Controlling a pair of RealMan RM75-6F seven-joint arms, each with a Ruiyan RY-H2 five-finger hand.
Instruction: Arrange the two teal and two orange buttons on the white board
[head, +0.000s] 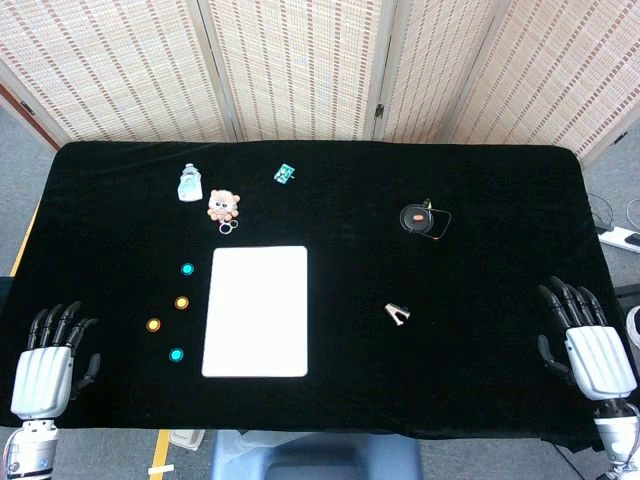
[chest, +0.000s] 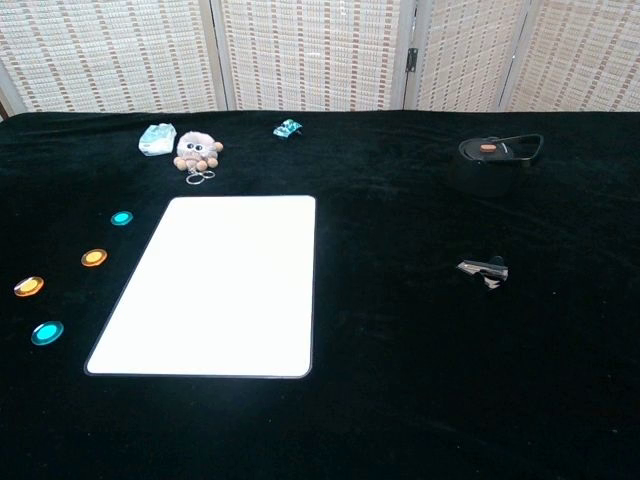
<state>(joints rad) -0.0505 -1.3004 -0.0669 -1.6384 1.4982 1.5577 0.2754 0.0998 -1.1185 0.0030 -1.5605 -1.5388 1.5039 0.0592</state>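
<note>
Count on tabletop (head: 480, 390):
- teal buttons, two: (head: 187, 269), (head: 176, 354)
- orange buttons, two: (head: 182, 302), (head: 154, 325)
- white board, one (head: 256, 311)
- plush keychain toy, one (head: 223, 207)
- small bottle, one (head: 190, 182)
- green clip, one (head: 284, 174)
- black round case, one (head: 420, 219)
- small metal clip, one (head: 397, 315)

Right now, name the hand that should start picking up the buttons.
Left. The left hand rests open at the table's near-left edge, close to the teal and orange buttons beside the white board. The right hand sits beyond the board, far from them.
</note>
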